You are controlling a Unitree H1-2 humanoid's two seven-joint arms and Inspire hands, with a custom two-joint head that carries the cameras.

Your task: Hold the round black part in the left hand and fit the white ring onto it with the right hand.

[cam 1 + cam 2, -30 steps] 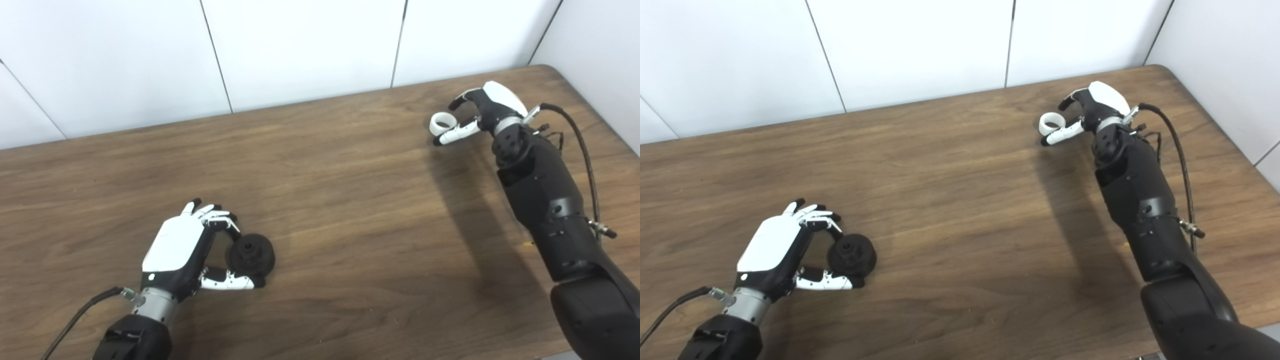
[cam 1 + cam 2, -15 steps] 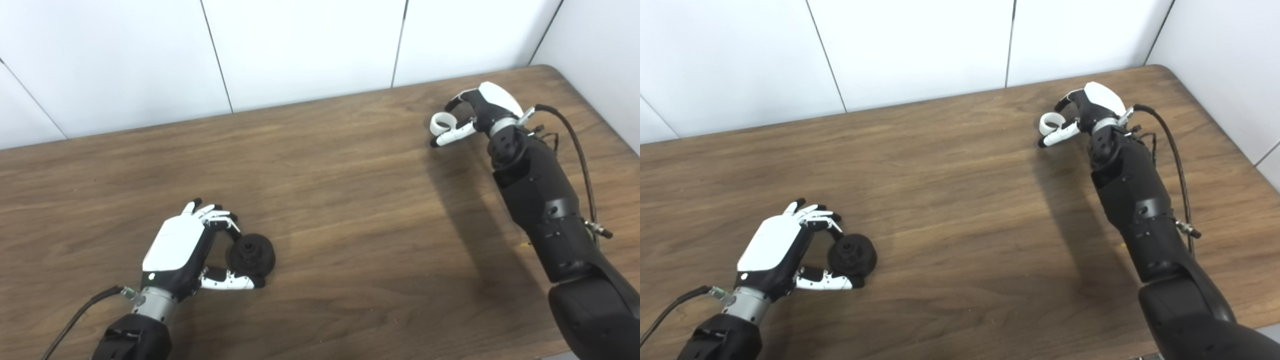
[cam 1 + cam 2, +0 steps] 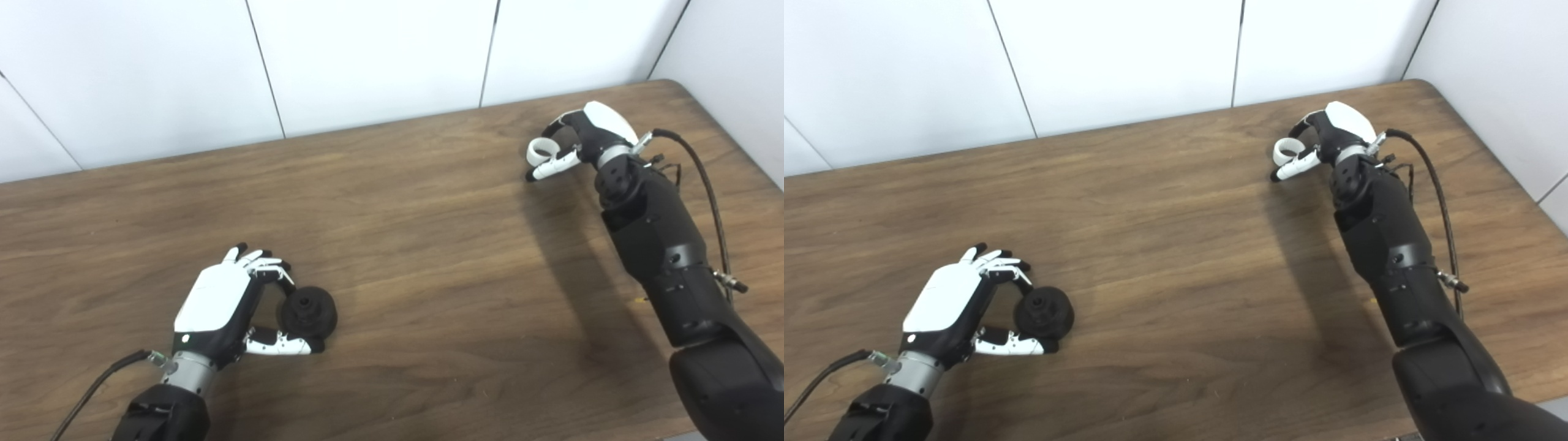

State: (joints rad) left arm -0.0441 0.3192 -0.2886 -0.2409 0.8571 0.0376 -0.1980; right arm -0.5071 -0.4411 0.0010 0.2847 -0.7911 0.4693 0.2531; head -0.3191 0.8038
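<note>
Left hand (image 3: 223,306), white back shell with black-tipped white fingers, sits in the lower left of the frame, low over the table. Its fingers (image 3: 269,269) curl over the far side of the round black plastic part (image 3: 308,311) and the thumb runs along the part's near side, so the hand is closed around the part. The part has a raised hub in the middle and looks to rest on the brown wood-grain table (image 3: 416,245); cannot tell whether it is lifted. A black cable (image 3: 92,386) trails from the left wrist toward the bottom left edge.

Right hand (image 3: 1332,138) is in the upper right of the frame, near the far right corner of the table. The small white plastic ring (image 3: 1285,150) sits between its curled finger above and its white thumb below, not yet gripped, opening facing up toward the camera. The ring is still on the table. The black forearm (image 3: 1390,257) comes up from the lower right corner, with a black cable (image 3: 1439,202) looping along its outer side. Arm shadow falls on the wood left of the forearm.

The ring and the black part are well apart, on opposite sides of the frame. White panelled wall (image 3: 367,61) behind the table across the top.
</note>
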